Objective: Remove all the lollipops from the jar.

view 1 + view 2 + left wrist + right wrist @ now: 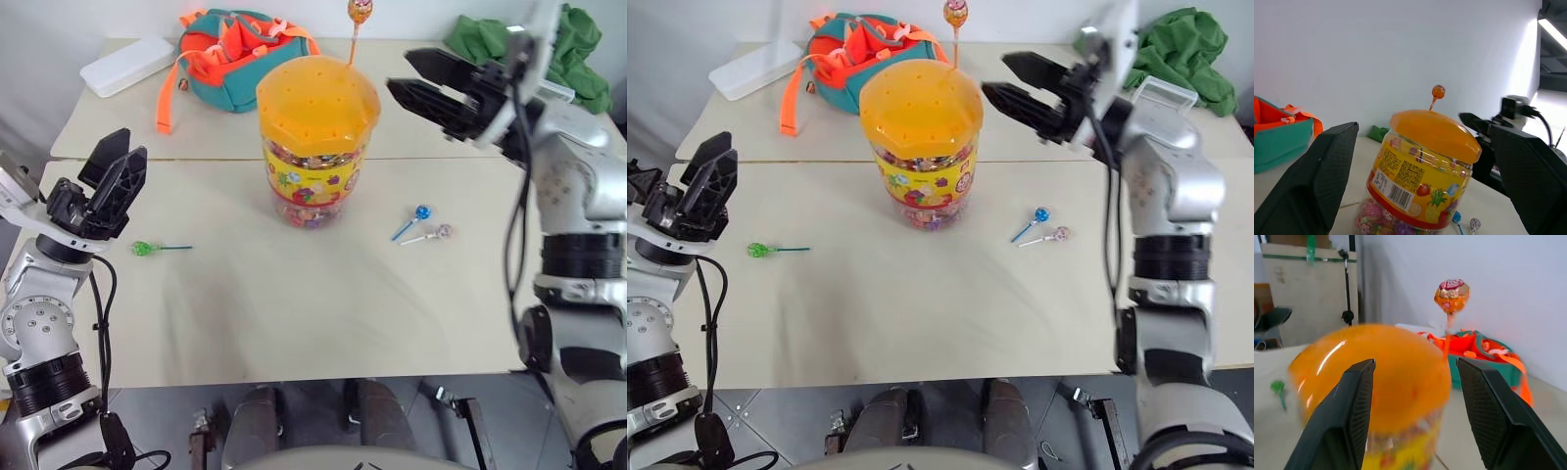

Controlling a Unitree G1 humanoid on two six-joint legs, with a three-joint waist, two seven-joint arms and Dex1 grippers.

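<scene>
Orange is the one lollipop left to pull: the orange lollipop (360, 12) stands upright with its stick in a hole at the far edge of the jar's lid (315, 95). The jar (313, 176) stands at the middle of the worktop (294, 313). Three lollipops already lie on the worktop: the green lollipop (143, 249) near-left of the jar, and the blue lollipop (421, 212) and pink lollipop (443, 231) just beside each other to its near-right.

The right gripper (419, 80) hovers just right of the lid at lid height, its jaws spread and holding nothing. The left gripper (118, 176) hangs well to the left of the jar, jaws spread wide, also empty.

To do this step well, I judge the right gripper should rise and reach toward the far rim, bracket the thin stick just under the candy ball, then close and lift straight up along the stick's line so that the hole does not bind. The jar looks light enough to tip, so a sideways pull is the risk; the left gripper could steady its wall.
</scene>
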